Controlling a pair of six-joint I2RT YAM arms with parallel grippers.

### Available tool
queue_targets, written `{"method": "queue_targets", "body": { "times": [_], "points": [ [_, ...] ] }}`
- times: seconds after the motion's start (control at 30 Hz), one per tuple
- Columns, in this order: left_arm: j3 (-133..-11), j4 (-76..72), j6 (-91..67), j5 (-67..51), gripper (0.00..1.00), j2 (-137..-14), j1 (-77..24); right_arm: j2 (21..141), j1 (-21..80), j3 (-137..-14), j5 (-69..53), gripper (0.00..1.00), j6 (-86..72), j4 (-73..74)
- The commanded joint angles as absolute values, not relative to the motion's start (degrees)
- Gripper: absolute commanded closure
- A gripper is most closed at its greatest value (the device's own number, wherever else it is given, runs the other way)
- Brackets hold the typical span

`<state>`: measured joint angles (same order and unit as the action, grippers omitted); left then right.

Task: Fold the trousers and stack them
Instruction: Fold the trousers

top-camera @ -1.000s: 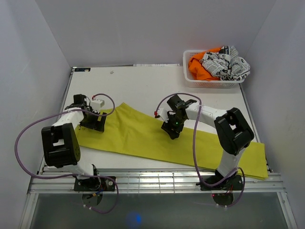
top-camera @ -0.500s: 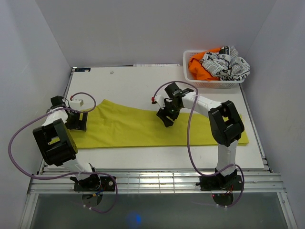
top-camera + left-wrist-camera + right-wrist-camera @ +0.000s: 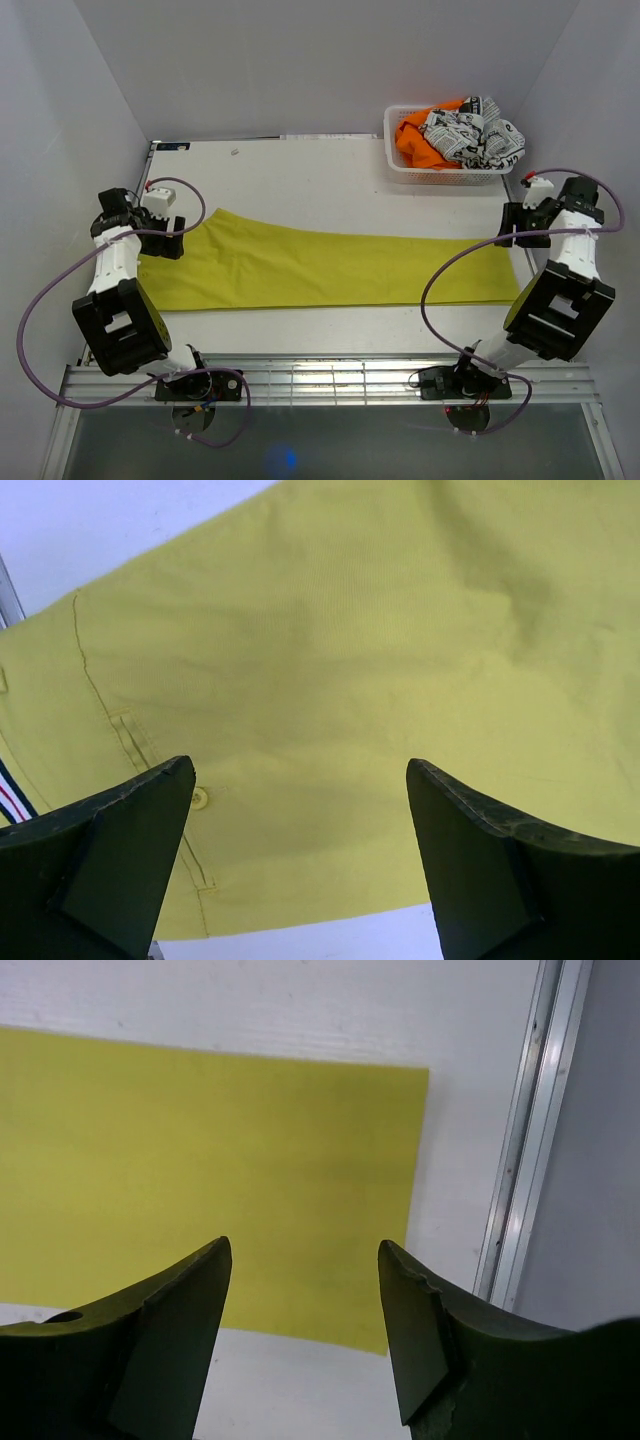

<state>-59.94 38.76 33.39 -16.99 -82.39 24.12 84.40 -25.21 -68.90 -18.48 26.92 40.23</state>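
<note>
Trousers (image 3: 320, 270) lie flat — left gripper (image 3: 300, 770) gapes wide, right gripper (image 3: 303, 1245) parted, both empty; label (image 3: 8, 802) cut off.

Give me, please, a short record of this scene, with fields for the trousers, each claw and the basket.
trousers: mustard-yellow, spread out long across the white table, waist at the left, leg ends at the right, not yet folded across
left claw: open, over the waist end, holding nothing
right claw: open, over the leg ends near the table's right edge, holding nothing
basket: white, far right corner, holds an orange garment and a black-and-white printed cloth
</note>
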Motion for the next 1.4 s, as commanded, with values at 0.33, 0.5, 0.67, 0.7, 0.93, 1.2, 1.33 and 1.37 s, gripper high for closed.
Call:
{"method": "queue_targets", "body": {
  "times": [0.33, 0.5, 0.67, 0.7, 0.93, 1.2, 1.33, 1.37],
  "points": [
    [-62.0, 41.7, 31.5, -20.4, 0.02, -79.3, 22.2, 96.9, -37.5, -59.6, -21.3, 0.34, 32.7, 38.6],
    [-62.7, 41.7, 30.8, -20.2, 0.02, -79.6, 22.1, 98.3, -37.5, -55.6, -21.0, 0.31, 32.9, 35.8],
    [-62.8, 42.1, 30.7, -20.2, 0.02, -79.6, 21.7, 97.1, -37.7, -54.3, -20.9, 0.31, 33.8, 35.4],
    [-62.8, 42.0, 30.7, -20.2, 0.02, -79.6, 21.6, 96.2, -37.6, -54.4, -21.0, 0.31, 33.9, 35.5],
    [-62.2, 42.0, 30.6, -20.4, 0.02, -79.6, 21.5, 90.4, -38.5, -59.3, -17.1, 0.28, 34.0, 34.1],
    [-62.1, 41.4, 30.1, -20.2, 0.02, -80.3, 21.5, 95.6, -38.9, -59.4, -17.1, 0.27, 34.3, 35.6],
    [-62.0, 41.0, 30.1, -20.1, 0.02, -80.6, 21.5, 98.5, -38.8, -56.8, -19.4, 0.30, 34.6, 35.9],
    [-62.0, 41.0, 30.1, -20.1, 0.02, -80.6, 21.6, 99.7, -38.8, -56.3, -20.0, 0.31, 34.6, 36.2]
  ]
}}
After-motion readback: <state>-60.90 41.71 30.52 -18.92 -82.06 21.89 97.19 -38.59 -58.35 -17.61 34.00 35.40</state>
